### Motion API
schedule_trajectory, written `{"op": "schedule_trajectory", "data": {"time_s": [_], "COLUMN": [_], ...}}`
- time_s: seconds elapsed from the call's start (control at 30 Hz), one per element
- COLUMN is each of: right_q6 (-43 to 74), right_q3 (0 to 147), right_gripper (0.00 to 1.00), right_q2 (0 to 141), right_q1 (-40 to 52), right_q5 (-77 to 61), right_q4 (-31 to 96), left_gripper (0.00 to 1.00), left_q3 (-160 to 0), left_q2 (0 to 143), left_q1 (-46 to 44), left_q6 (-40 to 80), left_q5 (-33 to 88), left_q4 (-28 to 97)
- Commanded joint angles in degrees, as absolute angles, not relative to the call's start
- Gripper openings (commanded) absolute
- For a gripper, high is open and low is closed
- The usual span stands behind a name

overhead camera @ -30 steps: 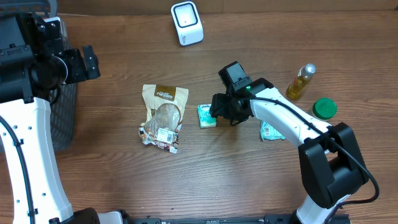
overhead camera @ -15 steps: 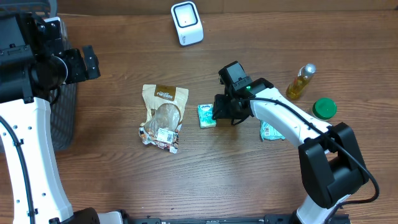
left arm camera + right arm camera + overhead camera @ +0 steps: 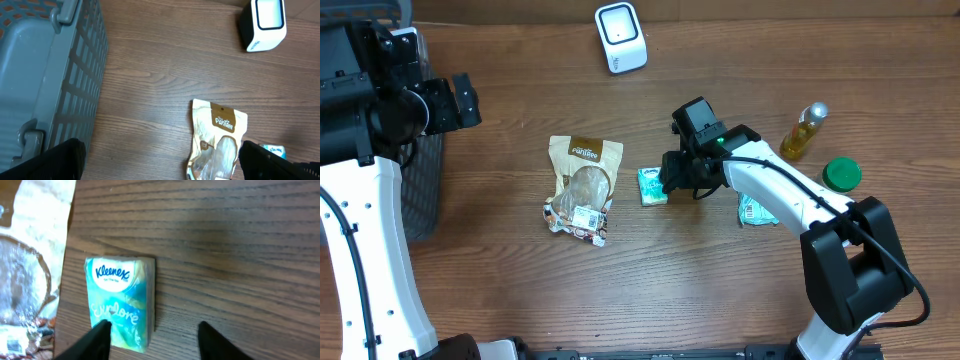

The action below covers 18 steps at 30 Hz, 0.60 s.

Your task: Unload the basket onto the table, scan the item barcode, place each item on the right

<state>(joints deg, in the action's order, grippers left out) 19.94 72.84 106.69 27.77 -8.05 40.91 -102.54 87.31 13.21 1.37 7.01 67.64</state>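
Wood table [image 3: 520, 300] | 1 basket [image 3: 45, 75], 1 scanner [image 3: 620, 37], 1 snack bag [image 3: 582, 188], 1 Kleenex pack [image 3: 120, 305], perhaps 1 more packet [image 3: 757, 211] | left gripper [image 3: 160, 155] spread wide | right gripper [image 3: 154, 330] spread, one finger at Kleenex pack

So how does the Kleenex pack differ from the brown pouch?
The Kleenex pack is teal and white; the brown pouch is tan with a clear window. The pack is much smaller than the pouch. The pack is a neat block; the pouch is crumpled at its lower end. Both lie flat on the table.
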Motion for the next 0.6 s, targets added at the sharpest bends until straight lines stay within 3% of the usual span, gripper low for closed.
{"op": "schedule_trajectory", "data": {"time_s": [0.0, 0.17, 0.43, 0.57], "right_q6": [18.65, 18.57, 19.05, 19.05], "right_q3": [72.69, 72.71, 72.69, 72.71], "right_gripper": [0.62, 1.00, 1.00, 0.80], "right_q2": [106.85, 106.85, 106.85, 106.85], "right_q1": [27.57, 27.57, 27.57, 27.57], "right_q5": [-7.81, -7.79, -7.77, -7.77], "right_q4": [40.51, 40.16, 39.09, 39.03], "left_gripper": [0.99, 1.00, 1.00, 1.00], "left_q3": [-103.18, -103.18, -103.18, -103.18], "left_q2": [87.37, 87.37, 87.37, 87.37], "left_q1": [13.06, 13.06, 13.06, 13.06], "left_q6": [1.72, 1.72, 1.72, 1.72], "left_q5": [6.90, 6.90, 6.90, 6.90], "left_q4": [67.44, 67.44, 67.44, 67.44]}}
